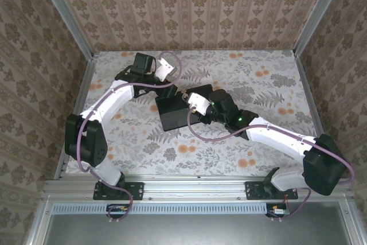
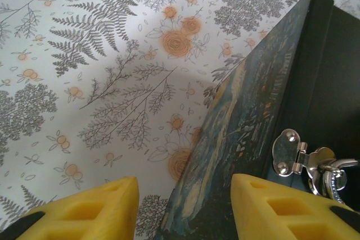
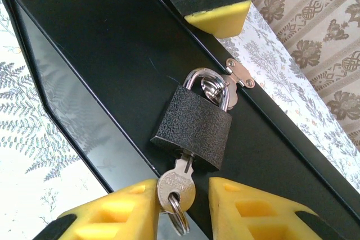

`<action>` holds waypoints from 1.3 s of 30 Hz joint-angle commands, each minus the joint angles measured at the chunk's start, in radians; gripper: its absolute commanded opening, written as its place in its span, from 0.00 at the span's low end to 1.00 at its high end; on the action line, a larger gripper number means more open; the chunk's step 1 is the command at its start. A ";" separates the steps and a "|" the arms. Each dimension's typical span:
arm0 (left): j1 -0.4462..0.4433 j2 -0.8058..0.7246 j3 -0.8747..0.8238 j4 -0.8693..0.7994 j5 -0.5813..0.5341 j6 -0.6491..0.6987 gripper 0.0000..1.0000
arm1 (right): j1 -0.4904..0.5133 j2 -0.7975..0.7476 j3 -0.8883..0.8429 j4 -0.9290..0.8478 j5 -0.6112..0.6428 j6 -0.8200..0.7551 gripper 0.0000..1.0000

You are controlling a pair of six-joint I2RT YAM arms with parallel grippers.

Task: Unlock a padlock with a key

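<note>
The key (image 3: pixel 176 189) was seated in the padlock (image 3: pixel 194 127), which was hung closed on the hasp (image 3: pixel 239 74) of the black box (image 3: pixel 101 43). The right gripper (image 3: pixel 183 206) was set around the key head, jaws not yet clamped; the left gripper (image 2: pixel 185 206) was spread open astride the box edge. Only the turning was judged left.

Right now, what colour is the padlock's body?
The padlock is textured black, shackle silver; best in the right wrist view.

key (image 3: pixel 176 186) blade: inside padlock (image 3: pixel 193 127); ring (image 3: pixel 179 218): just above bottom edge
</note>
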 commanded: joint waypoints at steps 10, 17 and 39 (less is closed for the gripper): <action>-0.022 0.004 -0.068 0.031 0.090 -0.030 0.45 | 0.002 0.020 0.059 0.002 0.005 -0.002 0.18; -0.030 -0.003 -0.084 0.032 0.098 -0.042 0.43 | -0.005 0.038 0.090 -0.037 0.015 0.069 0.11; -0.078 -0.014 -0.197 0.133 0.161 -0.124 0.39 | -0.008 0.043 0.096 -0.007 0.065 0.540 0.00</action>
